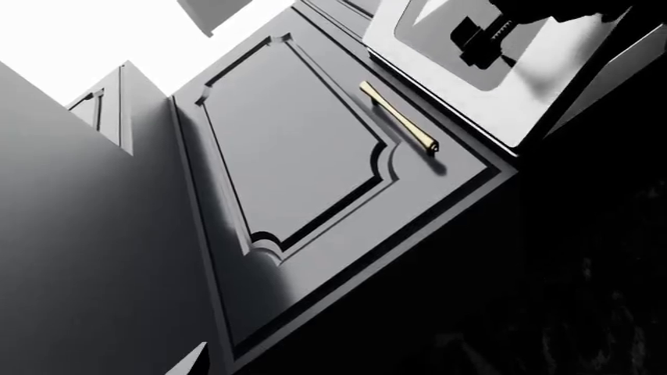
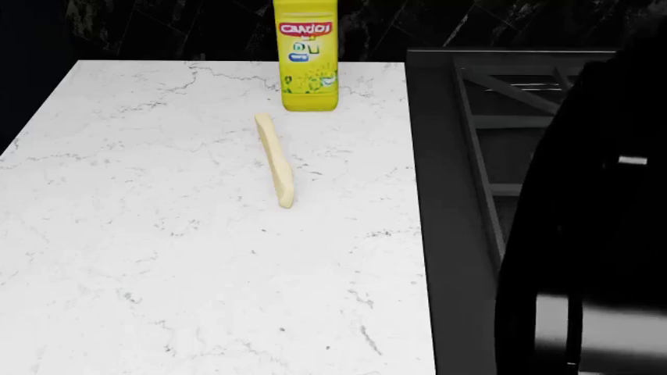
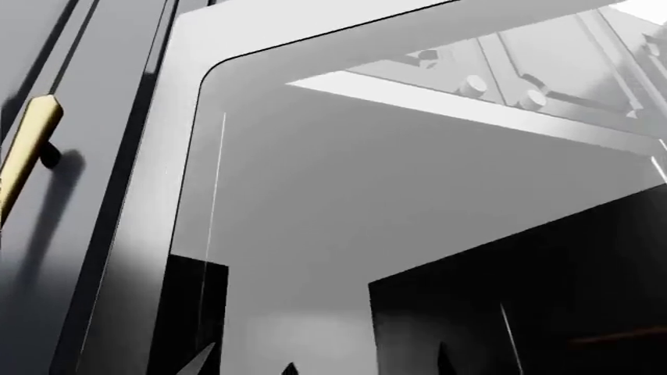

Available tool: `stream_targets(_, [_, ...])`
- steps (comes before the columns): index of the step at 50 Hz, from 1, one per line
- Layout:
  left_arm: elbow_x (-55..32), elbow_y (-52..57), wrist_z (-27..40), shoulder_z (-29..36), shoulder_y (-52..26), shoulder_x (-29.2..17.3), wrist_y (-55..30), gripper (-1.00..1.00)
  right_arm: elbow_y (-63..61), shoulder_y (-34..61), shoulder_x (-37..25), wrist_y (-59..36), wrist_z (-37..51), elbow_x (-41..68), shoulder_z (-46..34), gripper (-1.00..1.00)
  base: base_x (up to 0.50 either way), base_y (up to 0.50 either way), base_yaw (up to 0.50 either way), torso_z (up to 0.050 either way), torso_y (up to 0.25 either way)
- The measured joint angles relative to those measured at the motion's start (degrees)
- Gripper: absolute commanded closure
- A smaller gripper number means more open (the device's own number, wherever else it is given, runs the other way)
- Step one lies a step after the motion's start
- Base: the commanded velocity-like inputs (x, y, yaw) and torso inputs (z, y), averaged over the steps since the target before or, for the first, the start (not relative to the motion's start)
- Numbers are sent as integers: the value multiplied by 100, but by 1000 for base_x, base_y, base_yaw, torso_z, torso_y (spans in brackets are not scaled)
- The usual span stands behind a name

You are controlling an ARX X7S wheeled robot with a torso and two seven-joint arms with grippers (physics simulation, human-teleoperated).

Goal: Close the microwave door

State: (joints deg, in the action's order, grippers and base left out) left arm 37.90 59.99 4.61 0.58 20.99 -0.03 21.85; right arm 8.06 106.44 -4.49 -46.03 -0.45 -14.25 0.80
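Note:
The microwave door (image 3: 187, 156) is a light grey frame with a rounded window, and it fills the right wrist view. It also shows from below in the left wrist view, where the door (image 1: 521, 101) stands beside a dark cabinet. My right gripper (image 3: 365, 366) is close in front of the window. Only its two dark fingertips (image 3: 287, 367) show, set apart with nothing between them. In the left wrist view the right gripper (image 1: 482, 41) is a dark shape against the window. My left gripper hangs lower, and its jaws are lost in darkness.
A dark panelled cabinet door (image 1: 302, 164) with a gold bar handle (image 1: 401, 117) is next to the microwave. In the head view, a white marble counter (image 2: 156, 258) holds a yellow bottle (image 2: 306, 55) and a pale stick (image 2: 276, 160). A dark stove (image 2: 490, 141) lies on the right.

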Motion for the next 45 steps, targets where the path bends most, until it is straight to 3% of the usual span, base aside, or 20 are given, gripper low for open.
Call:
stream_targets(21, [-34,0,70,-56,97,0,120,-100,2007,947,46,-96,30,235,-244,-100,0,0,0,0,0])
stream_targets(45, [-29,0,0,-16,-51,0,-18,-100,2810,1577,-57,-230,278,519,-34,-100,0,0,0,0,0])
